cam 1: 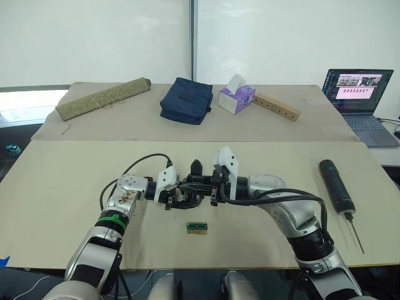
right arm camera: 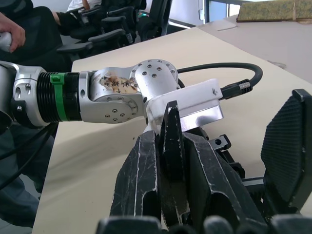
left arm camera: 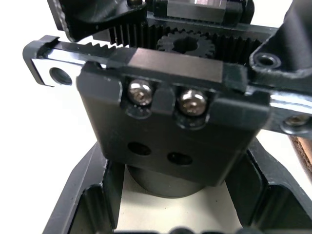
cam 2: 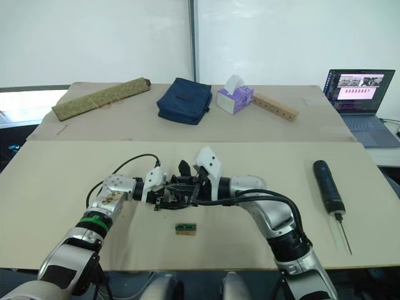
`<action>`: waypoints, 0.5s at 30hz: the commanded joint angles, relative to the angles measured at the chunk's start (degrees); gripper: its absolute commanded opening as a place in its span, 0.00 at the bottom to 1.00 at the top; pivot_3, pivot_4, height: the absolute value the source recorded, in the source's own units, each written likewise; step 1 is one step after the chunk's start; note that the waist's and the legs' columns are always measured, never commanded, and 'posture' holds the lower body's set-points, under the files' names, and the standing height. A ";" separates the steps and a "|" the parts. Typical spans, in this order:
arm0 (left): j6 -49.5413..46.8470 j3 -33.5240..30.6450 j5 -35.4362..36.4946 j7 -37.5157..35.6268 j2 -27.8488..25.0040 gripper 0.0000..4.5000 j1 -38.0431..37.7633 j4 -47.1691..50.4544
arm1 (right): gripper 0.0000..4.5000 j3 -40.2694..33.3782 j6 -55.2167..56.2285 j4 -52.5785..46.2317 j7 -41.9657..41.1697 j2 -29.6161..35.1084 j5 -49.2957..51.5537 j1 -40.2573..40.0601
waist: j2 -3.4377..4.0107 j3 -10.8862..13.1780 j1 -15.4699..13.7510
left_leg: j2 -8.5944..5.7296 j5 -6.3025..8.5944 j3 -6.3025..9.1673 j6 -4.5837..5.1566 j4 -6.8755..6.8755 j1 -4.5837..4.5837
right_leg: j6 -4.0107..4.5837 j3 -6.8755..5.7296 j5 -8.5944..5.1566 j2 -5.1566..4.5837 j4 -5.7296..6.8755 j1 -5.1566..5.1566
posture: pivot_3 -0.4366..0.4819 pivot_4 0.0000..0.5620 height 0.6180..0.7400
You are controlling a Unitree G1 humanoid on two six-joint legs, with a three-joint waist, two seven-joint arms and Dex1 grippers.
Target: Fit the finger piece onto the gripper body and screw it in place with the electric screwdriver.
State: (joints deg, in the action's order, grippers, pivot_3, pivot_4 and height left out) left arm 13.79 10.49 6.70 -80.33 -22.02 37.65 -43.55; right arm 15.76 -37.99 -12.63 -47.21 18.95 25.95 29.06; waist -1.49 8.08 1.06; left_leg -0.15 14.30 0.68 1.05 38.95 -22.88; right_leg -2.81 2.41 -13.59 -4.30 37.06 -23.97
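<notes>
The gripper body [left arm camera: 170,141], a black block with a toothed rack, a gear and two screw heads, sits between the fingers [left arm camera: 83,204] of my left gripper [cam 1: 177,195], which is shut on it just above the middle of the table. Its own pointed finger [cam 1: 195,165] sticks up. My right gripper [cam 1: 205,186] meets it from the right, shut on the thin black finger piece [right arm camera: 170,141], held close against the body. The electric screwdriver [cam 1: 336,186] lies on the table at the far right, bit [cam 1: 354,231] pointing toward the near edge, away from both grippers.
A small green-and-tan block [cam 1: 197,227] lies just in front of the grippers. On the back table are a rolled mat [cam 1: 103,98], a navy bag [cam 1: 185,100], a tissue box [cam 1: 236,97], a wooden strip [cam 1: 277,106] and a laptop [cam 1: 359,94]. A person's hand [right arm camera: 12,31] shows beyond the table.
</notes>
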 commanded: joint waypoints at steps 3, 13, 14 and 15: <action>-0.49 1.19 -1.28 -0.17 -0.12 0.52 -1.15 -0.41 | 0.07 2.08 -2.43 1.87 -0.20 2.30 -1.92 -1.06 | 0.02 -0.05 -0.02 | 0.00 0.00 0.00 0.00 0.00 0.01 | 0.00 0.00 0.00 0.00 0.00 0.01 | 0.48 0.27 1.00; -0.53 1.23 -1.32 0.02 -0.63 0.52 -1.57 -0.28 | 0.07 3.14 0.19 1.78 -1.32 2.16 -2.68 0.13 | 0.02 -0.18 -0.01 | 0.00 0.01 0.00 0.01 -0.02 0.03 | 0.00 0.00 0.00 0.00 -0.03 0.03 | 0.48 0.27 1.00; -0.49 1.24 -1.35 0.03 -0.65 0.52 -1.59 -0.31 | 0.07 3.29 1.01 1.64 -1.70 2.29 -3.04 0.55 | 0.03 -0.18 0.00 | 0.00 0.01 0.00 0.01 -0.02 0.03 | 0.00 0.00 0.00 0.00 -0.02 0.03 | 0.48 0.27 1.00; -0.48 1.24 -1.36 0.05 -0.66 0.52 -1.61 -0.33 | 0.07 3.26 1.11 1.40 -1.81 2.31 -3.02 0.99 | 0.03 -0.18 0.00 | 0.00 0.01 0.00 0.01 -0.02 0.03 | 0.00 0.00 0.00 0.00 -0.02 0.03 | 0.48 0.27 1.00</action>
State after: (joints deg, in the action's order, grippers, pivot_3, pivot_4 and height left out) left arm 13.80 10.66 6.74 -79.95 -22.07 37.34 -43.50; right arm 17.39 -36.69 -12.26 -48.71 20.25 25.37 30.13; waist -1.47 7.90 1.06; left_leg -0.15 14.30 0.68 1.06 38.93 -22.85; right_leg -2.80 2.41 -13.60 -4.29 37.04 -23.94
